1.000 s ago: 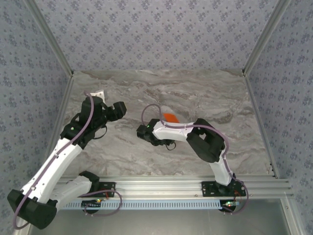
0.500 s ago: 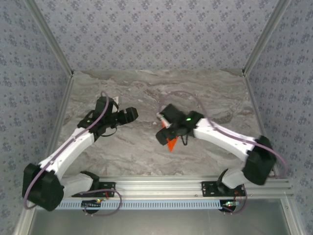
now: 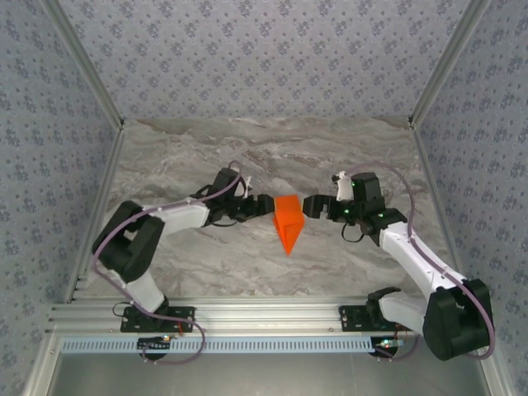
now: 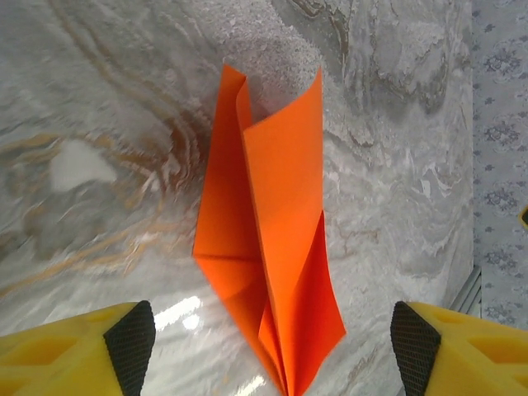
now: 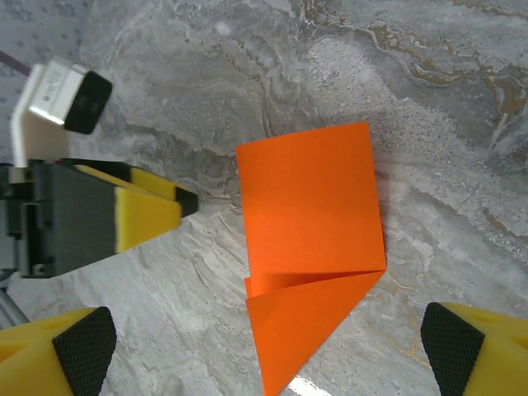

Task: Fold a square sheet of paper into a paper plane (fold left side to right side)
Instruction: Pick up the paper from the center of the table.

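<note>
**A:** What is the orange paper [image 3: 289, 221] like?

**B:** Thin, bright and plain, with a matte face. It is folded to a blunt square end away from the arms and narrows to a sharp point towards them. Crisp creases run along it, and from the left wrist one long flap stands slightly off the layers under it.

**A:** And what is under it?

**B:** A smooth table [image 3: 190, 157] with grey and tan marble veining, glossy enough to catch a glare. Walls [image 3: 264, 58] papered in a small bluish flower print close it in, and a ribbed metal rail [image 3: 272, 313] runs along the near edge.

**A:** Where does the paper lie against the jaws?

**B:** Flat near the middle of the table, between the two grippers. The left gripper [image 3: 262, 206] points at its left edge and the right gripper [image 3: 315, 206] at its right edge. Both are just beside it, level with the square end.

**A:** Does either one hold it?

**B:** No. Both pairs of jaws stand wide apart. Each wrist view shows yellow fingers with dimpled black pads [image 4: 130, 338] out at the bottom corners, and the paper lies on the table between them, apart from both pads.

**A:** Touching anywhere?

**B:** From the right wrist, a strip of bare table separates the left gripper's fingertip from the paper.
</note>
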Controlling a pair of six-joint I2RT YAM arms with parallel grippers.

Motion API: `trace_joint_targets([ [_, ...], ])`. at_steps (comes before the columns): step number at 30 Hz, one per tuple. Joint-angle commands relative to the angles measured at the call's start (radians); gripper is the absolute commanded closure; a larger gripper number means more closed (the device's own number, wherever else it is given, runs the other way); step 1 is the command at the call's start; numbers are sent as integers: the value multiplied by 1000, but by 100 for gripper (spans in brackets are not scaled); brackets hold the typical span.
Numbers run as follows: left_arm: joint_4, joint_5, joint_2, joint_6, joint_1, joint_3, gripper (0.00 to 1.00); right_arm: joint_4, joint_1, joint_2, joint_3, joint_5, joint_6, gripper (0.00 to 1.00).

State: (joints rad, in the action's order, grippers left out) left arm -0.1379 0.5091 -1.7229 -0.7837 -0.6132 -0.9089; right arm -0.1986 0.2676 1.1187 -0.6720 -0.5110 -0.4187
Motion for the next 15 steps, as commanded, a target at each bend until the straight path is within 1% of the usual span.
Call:
trace_joint_targets([
  [1, -116, 58, -69, -20, -10, -72, 23, 93, -53, -10, 47, -129, -55, 0],
  [3, -143, 70, -124, -29, -11, -94, 26, 102, -73, -12, 68, -145, -52, 0],
  [5, -171, 78, -176, -38, -11, -112, 29, 82, -78, -11, 72, -132, -30, 0],
  [7, -213, 98, -224, -54, -11, -125, 33, 58, -79, -11, 72, -126, -2, 2],
  [10, -284, 131, -275, -94, -10, -131, 42, 48, -77, -10, 76, -127, 24, 3],
  [12, -305, 141, -289, -98, -11, -131, 50, 55, -75, -4, 87, -125, 38, 4],
  [15, -295, 139, -283, -77, -8, -122, 71, 105, -74, 26, 110, -142, 50, 5],
])
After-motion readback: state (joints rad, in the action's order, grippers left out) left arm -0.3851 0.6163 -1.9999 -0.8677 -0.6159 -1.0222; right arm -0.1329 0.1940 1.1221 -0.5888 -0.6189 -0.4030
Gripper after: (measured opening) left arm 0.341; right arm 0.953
